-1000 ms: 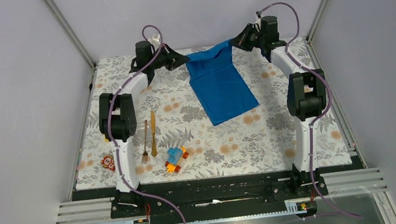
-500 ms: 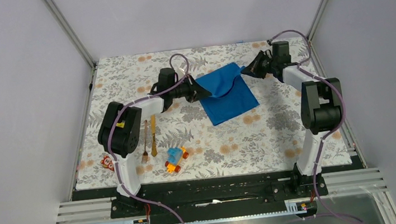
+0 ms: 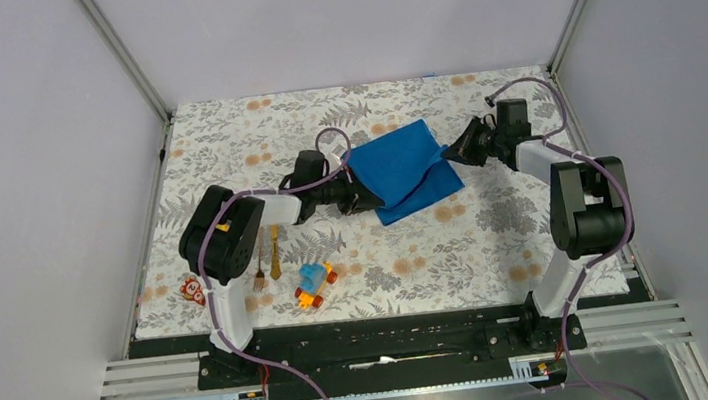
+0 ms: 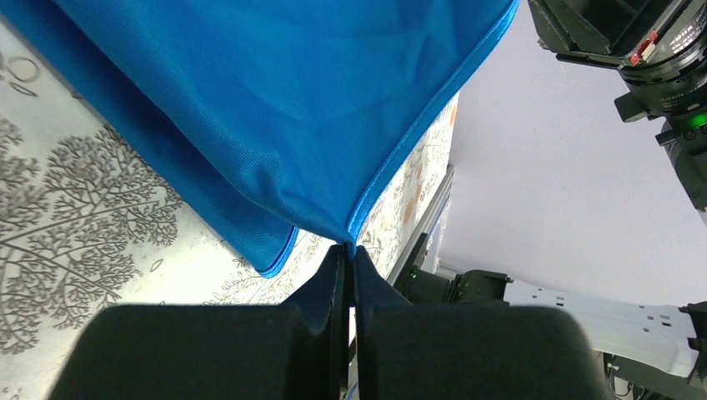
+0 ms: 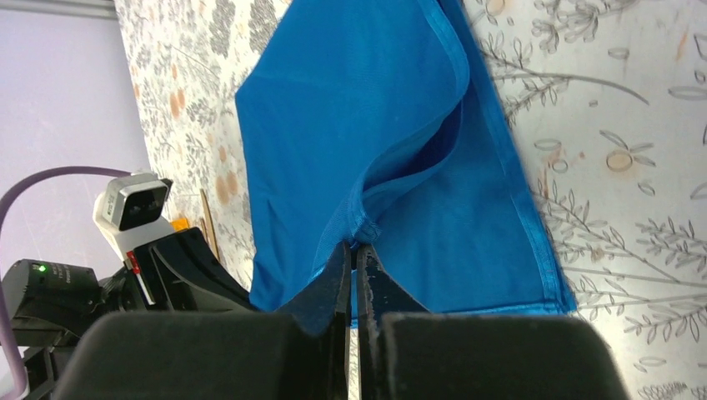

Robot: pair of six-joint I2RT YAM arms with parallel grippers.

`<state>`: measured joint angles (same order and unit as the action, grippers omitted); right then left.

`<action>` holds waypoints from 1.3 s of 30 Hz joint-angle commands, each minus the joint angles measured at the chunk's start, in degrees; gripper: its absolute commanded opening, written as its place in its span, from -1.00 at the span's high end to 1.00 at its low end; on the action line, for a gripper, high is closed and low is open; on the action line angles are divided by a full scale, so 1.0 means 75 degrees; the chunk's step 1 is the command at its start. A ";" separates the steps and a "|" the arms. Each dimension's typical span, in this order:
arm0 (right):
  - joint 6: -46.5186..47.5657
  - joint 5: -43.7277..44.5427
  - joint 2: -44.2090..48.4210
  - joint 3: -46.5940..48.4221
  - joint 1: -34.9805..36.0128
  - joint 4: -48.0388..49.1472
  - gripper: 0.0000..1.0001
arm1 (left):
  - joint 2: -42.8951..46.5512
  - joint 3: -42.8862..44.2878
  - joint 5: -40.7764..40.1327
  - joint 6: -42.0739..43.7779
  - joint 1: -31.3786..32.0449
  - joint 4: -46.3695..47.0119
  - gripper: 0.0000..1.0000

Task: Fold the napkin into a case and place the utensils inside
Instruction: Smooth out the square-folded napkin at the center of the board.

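Your napkin (image 3: 405, 169) lies doubled over on the floral table (image 3: 223, 144), between the two arms. The left gripper (image 4: 348, 250) and right gripper (image 5: 354, 248) each clench a corner of its raised upper layer. The cloth is plain bright blue and hemmed.

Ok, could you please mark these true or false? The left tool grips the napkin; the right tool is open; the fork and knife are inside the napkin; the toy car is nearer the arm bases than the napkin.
1. The left tool is shut on a corner of the napkin. True.
2. The right tool is open and holds nothing. False: it is shut on another corner of the napkin.
3. The fork and knife lie inside the napkin. False: they lie on the table, apart from it.
4. The toy car is nearer the arm bases than the napkin. True.
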<state>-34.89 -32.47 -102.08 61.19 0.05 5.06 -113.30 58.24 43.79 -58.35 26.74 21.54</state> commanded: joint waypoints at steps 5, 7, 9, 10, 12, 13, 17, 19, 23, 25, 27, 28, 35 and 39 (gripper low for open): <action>0.0403 0.0004 0.0595 -0.0471 0.0040 0.0048 1.00 | 0.0433 -0.0384 -0.0083 0.0074 0.0236 0.0641 0.99; 0.0416 0.0048 0.0643 -0.0527 0.0040 0.0043 1.00 | 0.0383 -0.0441 -0.0056 0.0059 0.0280 0.0702 0.96; 0.0422 0.0099 0.0659 -0.0550 0.0040 0.0020 1.00 | 0.0317 -0.0476 -0.0047 0.0073 0.0348 0.0708 0.93; 0.0432 0.0144 0.0664 -0.0558 0.0040 -0.0002 1.00 | 0.0267 -0.0466 -0.0004 0.0078 0.0384 0.0703 0.91; 0.0444 0.0295 0.0668 -0.0592 0.0040 -0.0077 1.00 | 0.0171 -0.0476 0.0067 0.0043 0.0453 0.0724 0.87; 0.0429 0.0328 0.0648 -0.0618 -0.0157 -0.0083 1.00 | 0.0113 -0.0485 0.0113 0.0036 0.0489 0.0755 0.86; 0.0503 0.0383 0.0557 -0.0689 -0.0240 -0.0130 1.00 | -0.0014 -0.0511 0.0181 0.0004 0.0590 0.0839 0.81; 0.0524 0.0473 0.0552 -0.0705 -0.0258 -0.0159 1.00 | -0.0049 -0.0511 0.0211 -0.0007 0.0633 0.0874 0.75; 0.0656 0.0635 0.0531 -0.0660 -0.0253 -0.0449 1.00 | -0.0048 -0.0582 0.0256 0.0009 0.0713 0.0926 0.74; 0.0680 0.0649 0.0524 -0.0664 -0.0261 -0.0476 1.00 | -0.0100 -0.0582 0.0286 0.0033 0.0752 0.0914 0.72; 0.0713 0.0711 0.0499 -0.0622 -0.0258 -0.0548 1.00 | -0.0169 -0.0561 0.0395 0.0006 0.0770 0.0925 0.53; 0.0753 0.0745 0.0504 -0.0582 -0.0254 -0.0615 1.00 | -0.0160 -0.0589 0.0464 -0.0011 0.0770 0.0931 0.39; 0.0987 0.1012 0.0407 -0.0393 -0.0253 -0.1413 1.00 | 0.0747 -0.0799 0.0179 0.0892 0.0726 -0.0487 -0.17; 0.1323 0.1373 0.0494 -0.0202 -0.0259 -0.2115 0.69 | 0.1099 -0.0831 0.0311 0.1031 0.0411 -0.0987 -0.19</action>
<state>-28.67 -25.63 -100.01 56.51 -1.67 -4.89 -110.21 51.88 45.41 -54.17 31.83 17.37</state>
